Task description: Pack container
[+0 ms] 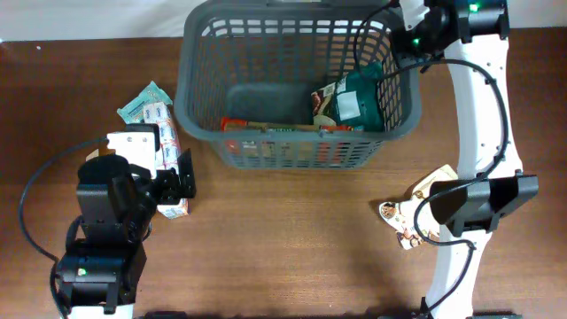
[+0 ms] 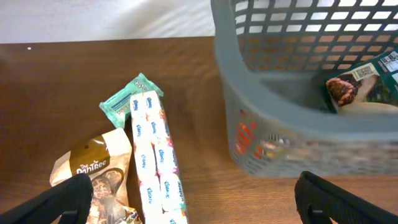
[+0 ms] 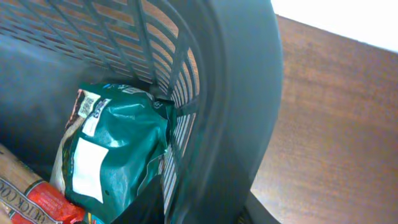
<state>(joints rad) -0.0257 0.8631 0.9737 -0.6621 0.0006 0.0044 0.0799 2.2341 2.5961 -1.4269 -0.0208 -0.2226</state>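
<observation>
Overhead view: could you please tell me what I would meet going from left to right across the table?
Teal packet → container → green bag lying in its right end → small printed packet.

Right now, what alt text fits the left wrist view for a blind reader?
The container, a dark grey lattice basket, fills the upper right on a brown table, a green packet inside. To its left lie a long white tissue pack, a teal packet and a brown snack bag; the left gripper has its jaws wide open.
</observation>
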